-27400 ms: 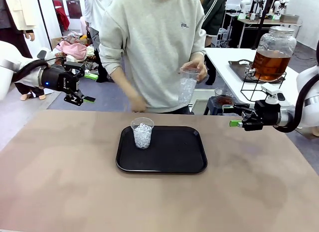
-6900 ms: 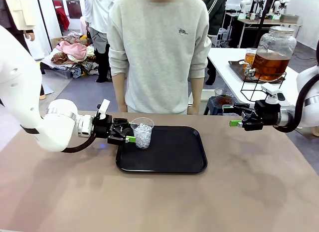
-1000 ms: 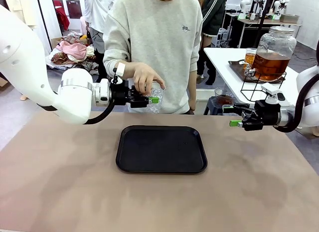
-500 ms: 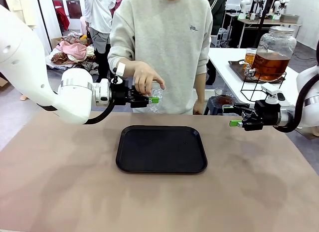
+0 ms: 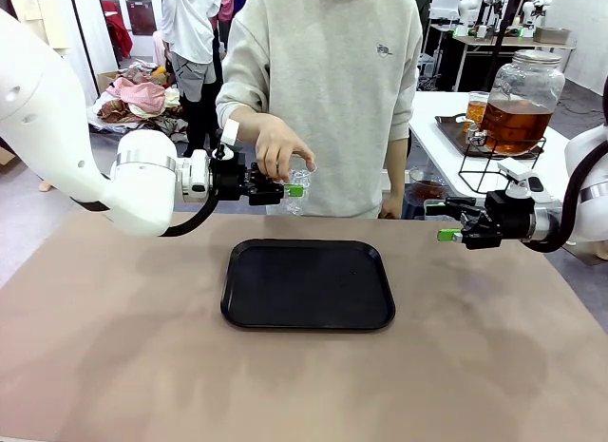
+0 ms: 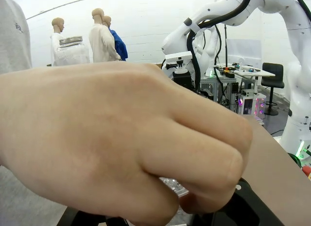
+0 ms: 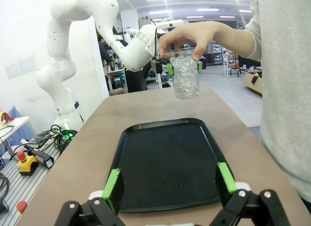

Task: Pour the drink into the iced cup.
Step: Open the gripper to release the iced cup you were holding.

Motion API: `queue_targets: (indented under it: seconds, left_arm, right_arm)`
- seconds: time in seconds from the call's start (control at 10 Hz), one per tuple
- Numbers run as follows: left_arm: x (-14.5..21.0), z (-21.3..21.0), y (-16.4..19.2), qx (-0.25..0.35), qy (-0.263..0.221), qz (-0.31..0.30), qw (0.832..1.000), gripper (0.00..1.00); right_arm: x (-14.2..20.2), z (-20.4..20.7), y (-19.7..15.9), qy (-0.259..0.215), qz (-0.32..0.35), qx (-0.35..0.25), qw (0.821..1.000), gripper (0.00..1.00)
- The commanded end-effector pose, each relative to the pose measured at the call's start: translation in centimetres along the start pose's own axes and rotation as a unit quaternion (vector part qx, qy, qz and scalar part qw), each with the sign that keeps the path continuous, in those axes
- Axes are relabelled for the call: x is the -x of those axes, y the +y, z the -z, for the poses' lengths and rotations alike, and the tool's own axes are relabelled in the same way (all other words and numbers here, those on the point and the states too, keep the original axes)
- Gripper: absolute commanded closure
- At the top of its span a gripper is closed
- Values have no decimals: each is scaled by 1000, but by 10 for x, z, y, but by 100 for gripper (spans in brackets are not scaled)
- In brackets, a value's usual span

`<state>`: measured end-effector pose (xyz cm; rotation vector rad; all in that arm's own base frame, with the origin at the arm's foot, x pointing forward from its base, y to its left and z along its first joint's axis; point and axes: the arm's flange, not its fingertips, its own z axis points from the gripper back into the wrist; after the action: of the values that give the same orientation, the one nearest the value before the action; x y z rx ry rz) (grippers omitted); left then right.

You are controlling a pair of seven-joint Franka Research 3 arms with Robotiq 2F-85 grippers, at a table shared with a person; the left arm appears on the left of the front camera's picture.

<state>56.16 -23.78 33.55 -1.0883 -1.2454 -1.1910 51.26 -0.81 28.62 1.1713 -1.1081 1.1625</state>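
Two holders meet on the clear plastic cup of crushed ice (image 5: 297, 190), above the far worktop edge: the person's hand (image 5: 278, 147) grips its rim; the left gripper (image 5: 291, 189) jaws look clamped on it; the right gripper (image 5: 446, 235) jaws gape empty; amber-brown drink (image 5: 514, 122) sits in the round glass dispenser jar (image 5: 522, 98) far right.

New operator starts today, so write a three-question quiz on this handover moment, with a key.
1. True or false: the iced cup stands on the black tray.
2. What grips the cup's rim from above? A) the person's hand B) the right end effector C) nothing
3. Fill in: the amber drink is in a glass ____ on the side table.

Key: 1 false: the cup is held up in the air beyond the tray, with the left end effector at its side. 2 A; the right end effector hangs open to one side, holding nothing. 3 dispenser jar.
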Motion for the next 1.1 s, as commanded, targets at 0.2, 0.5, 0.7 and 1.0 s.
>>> queue_targets:
  seconds: [0.2,0.5,0.7,1.0]
  left_arm:
    - [-1,-2,-1,2,3,5,1000,14]
    - [1,-21,-5,4,5,9,1000,0]
    - [6,-38,-10,-1,-1,7,1000,0]
    - [19,-80,-24,5,-16,3,1000,0]
  right_arm:
    - [-3,0,-1,4,-2,2,1000,0]
    - [-3,0,-1,4,-2,2,1000,0]
    - [-3,0,-1,4,-2,2,1000,0]
    - [-3,0,-1,4,-2,2,1000,0]
